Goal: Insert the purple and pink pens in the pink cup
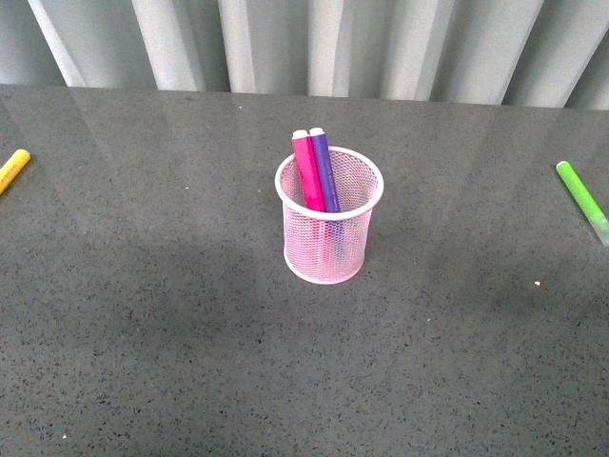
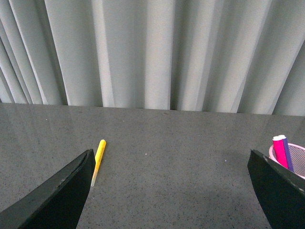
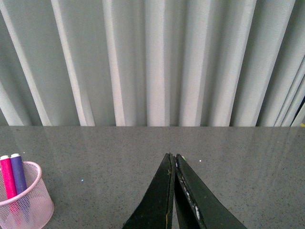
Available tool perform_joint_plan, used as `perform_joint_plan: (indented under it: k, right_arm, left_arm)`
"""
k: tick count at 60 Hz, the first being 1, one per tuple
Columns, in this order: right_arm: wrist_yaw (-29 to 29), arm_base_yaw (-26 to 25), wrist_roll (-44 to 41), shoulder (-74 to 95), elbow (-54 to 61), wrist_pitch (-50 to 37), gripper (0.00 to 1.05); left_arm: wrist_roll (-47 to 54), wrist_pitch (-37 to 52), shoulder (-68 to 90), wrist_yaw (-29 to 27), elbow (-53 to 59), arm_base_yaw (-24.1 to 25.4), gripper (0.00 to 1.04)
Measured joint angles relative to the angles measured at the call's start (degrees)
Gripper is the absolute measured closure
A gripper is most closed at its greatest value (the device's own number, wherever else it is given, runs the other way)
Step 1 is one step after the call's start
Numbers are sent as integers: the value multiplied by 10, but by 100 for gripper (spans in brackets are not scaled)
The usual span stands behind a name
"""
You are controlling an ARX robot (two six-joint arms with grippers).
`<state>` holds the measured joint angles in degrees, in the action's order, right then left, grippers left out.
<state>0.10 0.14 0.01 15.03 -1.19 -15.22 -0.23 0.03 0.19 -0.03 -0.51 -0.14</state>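
Two big surfaces fill the scene: a dark grey speckled table [image 1: 152, 362] across the whole near area, and a pale grey pleated curtain [image 1: 314, 43] along its far edge.

Next in size, the pink cup [image 1: 328, 224] stands upright about mid-table, roughly centred left-to-right, mesh wall w/ solid rim. Also seen at the edge of the left wrist view [image 2: 295, 160] and in the right wrist view [image 3: 24, 200].

Left gripper [image 2: 176, 191]: its two dark fingers [image 2: 57, 195] sit wide apart w/ bare table between them, so released, holding nothing. Right gripper [image 3: 174, 191]: fingers [image 3: 155, 200] pressed together, clenched, nothing visible between them. Neither arm shows in the front view.

Purple and pink pens [image 1: 317, 171] both stand inside the cup, side by side and touching, leaning toward the far rim, pale caps up and poking above the rim. Pink one on the left, purple on the right.

Lime-green marker [image 1: 582, 200] lies flat at the far right edge of the table, well apart from the cup. Yellow marker [image 1: 12, 169] lies flat at the far left edge, partly cut off in the front view; the left wrist view [image 2: 98, 155] shows it just beside the gripper's finger, not touching as far as I can tell.
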Motion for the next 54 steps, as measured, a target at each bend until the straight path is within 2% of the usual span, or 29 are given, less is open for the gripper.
perform_joint_plan:
  k: [21, 27, 49, 54]
  right_arm:
    - [0, 0, 0, -53, 0, 53, 102]
    - [0, 0, 0, -125, 0, 146, 102]
    - [0, 0, 0, -148, 0, 151, 101]
    - [0, 0, 0, -148, 0, 152, 89]
  left_arm:
    - [0, 0, 0, 0, 0, 0, 7]
    - [0, 0, 0, 0, 0, 0, 7]
    - [0, 0, 0, 0, 0, 0, 7]
    - [0, 0, 0, 0, 0, 0, 7]
